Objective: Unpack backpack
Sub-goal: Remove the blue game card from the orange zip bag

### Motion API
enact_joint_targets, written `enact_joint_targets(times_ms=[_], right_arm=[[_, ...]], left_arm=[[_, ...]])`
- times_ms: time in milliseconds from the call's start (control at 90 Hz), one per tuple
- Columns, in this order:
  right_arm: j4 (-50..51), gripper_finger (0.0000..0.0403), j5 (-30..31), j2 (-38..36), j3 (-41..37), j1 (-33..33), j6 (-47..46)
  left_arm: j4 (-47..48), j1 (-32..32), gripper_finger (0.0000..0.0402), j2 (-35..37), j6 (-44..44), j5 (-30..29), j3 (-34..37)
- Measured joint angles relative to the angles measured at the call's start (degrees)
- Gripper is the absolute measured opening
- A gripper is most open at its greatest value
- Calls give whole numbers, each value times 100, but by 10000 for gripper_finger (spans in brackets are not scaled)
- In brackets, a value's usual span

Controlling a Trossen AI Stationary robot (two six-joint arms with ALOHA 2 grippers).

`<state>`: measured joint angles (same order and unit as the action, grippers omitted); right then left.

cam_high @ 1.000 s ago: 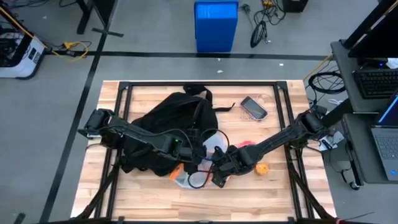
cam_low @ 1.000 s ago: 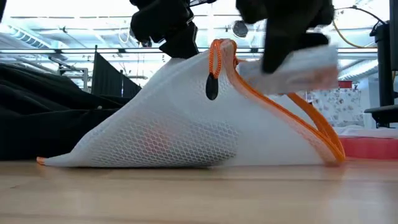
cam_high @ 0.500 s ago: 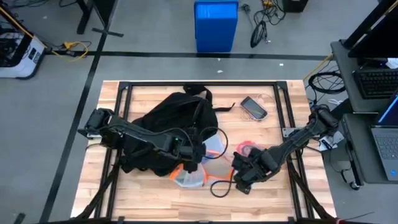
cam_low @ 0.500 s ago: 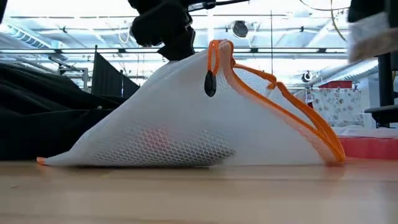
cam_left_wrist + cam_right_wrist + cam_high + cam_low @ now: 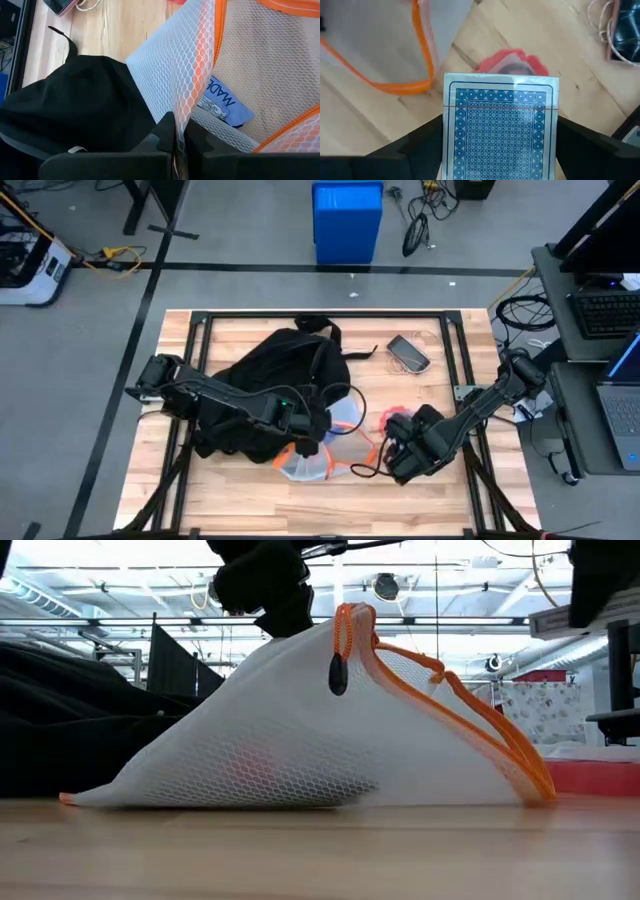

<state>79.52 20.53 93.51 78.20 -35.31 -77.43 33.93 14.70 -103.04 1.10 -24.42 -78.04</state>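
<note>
My left gripper [image 5: 179, 142] pinches the white mesh pouch with orange trim [image 5: 240, 75] at lower centre; my right gripper [image 5: 500, 150] clamps a blue-patterned card box [image 5: 501, 131], lower right. The large black fabric backpack [image 5: 275, 375] lies centre-left.

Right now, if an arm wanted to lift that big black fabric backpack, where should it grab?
Probably the top handle loop of the black fabric backpack, coming down from above. It sticks out at the bag's far end, clear of the left gripper, which pinches the white mesh pouch with orange trim at the near end.
</note>
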Motion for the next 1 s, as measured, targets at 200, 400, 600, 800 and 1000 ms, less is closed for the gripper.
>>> enact_joint_targets(times_ms=[200, 400, 600, 800, 1000], right_arm=[[79, 302, 92, 4, -351, 42, -309], [-40, 302, 77, 7, -1012, 51, -358], [-850, 302, 75, 7, -1551, 79, -353], [-1352, 302, 77, 9, -1871, 79, -487], [-1358, 302, 111, 9, -2012, 176, -499]], left_arm=[[-2, 0, 0, 0, 0, 4, 0], [-2, 0, 0, 0, 0, 11, 0], [-4, 0, 0, 0, 0, 19, 0], [-4, 0, 0, 0, 0, 19, 0], [-17, 0, 0, 0, 0, 19, 0]])
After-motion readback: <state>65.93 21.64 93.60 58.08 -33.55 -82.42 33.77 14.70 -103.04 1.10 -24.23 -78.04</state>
